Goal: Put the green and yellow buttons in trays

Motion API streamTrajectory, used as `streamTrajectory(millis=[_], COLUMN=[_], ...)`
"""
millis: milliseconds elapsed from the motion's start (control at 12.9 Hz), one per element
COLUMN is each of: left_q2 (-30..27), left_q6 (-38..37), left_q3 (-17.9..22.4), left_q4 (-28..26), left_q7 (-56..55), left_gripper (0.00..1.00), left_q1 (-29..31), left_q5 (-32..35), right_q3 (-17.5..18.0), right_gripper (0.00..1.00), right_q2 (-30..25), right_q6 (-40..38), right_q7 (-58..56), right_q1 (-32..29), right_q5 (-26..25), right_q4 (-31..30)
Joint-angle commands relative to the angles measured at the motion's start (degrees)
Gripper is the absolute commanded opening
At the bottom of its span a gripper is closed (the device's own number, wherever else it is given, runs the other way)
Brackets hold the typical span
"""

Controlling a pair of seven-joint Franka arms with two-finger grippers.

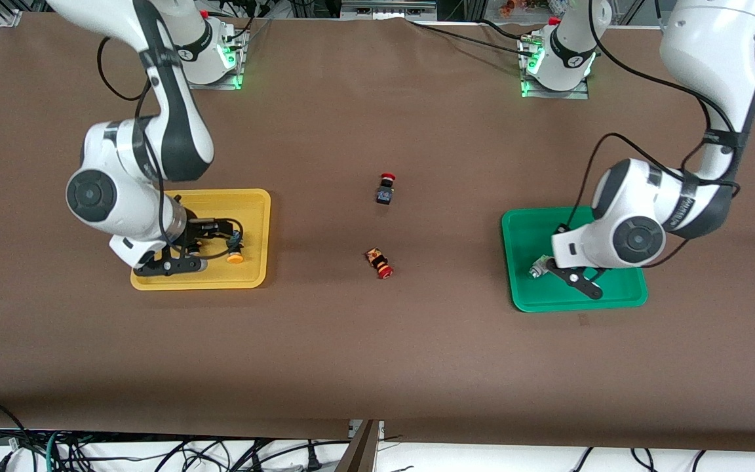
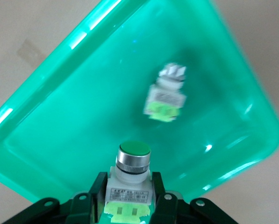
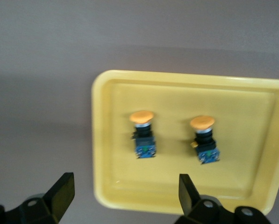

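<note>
My left gripper (image 2: 128, 183) is shut on a green button (image 2: 132, 175) with a silvery collar and holds it just above the green tray (image 2: 60, 116). A second green button (image 2: 165, 95) lies on its side in that tray. In the front view the left gripper (image 1: 573, 276) is over the green tray (image 1: 613, 296), and one button (image 1: 537, 269) shows at the hand's edge. My right gripper (image 3: 125, 182) is open and empty over the yellow tray's (image 3: 99, 140) corner. Two yellow buttons (image 3: 143, 135) (image 3: 204, 140) lie in that tray. In the front view the right gripper (image 1: 171, 265) hides one; the other (image 1: 235, 257) shows.
Two dark switches with red caps lie on the brown table between the trays, one (image 1: 386, 189) farther from the front camera and one (image 1: 379, 262) nearer. The yellow tray (image 1: 253, 196) sits toward the right arm's end of the table.
</note>
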Motion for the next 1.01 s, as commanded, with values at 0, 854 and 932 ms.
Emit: streamTrajectory(millis=[0, 854, 932], left_q2=[1.6, -14.8, -15.1], left_q6=[6.1, -16.3, -21.7], left_q3=[-0.9, -4.8, -5.4], left_q4=[-3.7, 9.6, 14.2], left_q7=[1.1, -8.7, -11.4], left_gripper=[0.17, 1.0, 1.0], left_q1=[1.8, 1.5, 1.6], left_q5=[1.9, -5.3, -6.8], right_q3=[-0.1, 11.1, 15.0], right_gripper=[0.99, 0.99, 0.99], right_q2=[-7.2, -17.6, -17.8], right_q6=[-4.8, -12.9, -12.9], right_q7=[2.5, 1.1, 1.1], right_q1=[0.5, -12.0, -16.6], right_q5=[-2.2, -9.6, -9.9], right_q4=[-0.8, -0.7, -0.6])
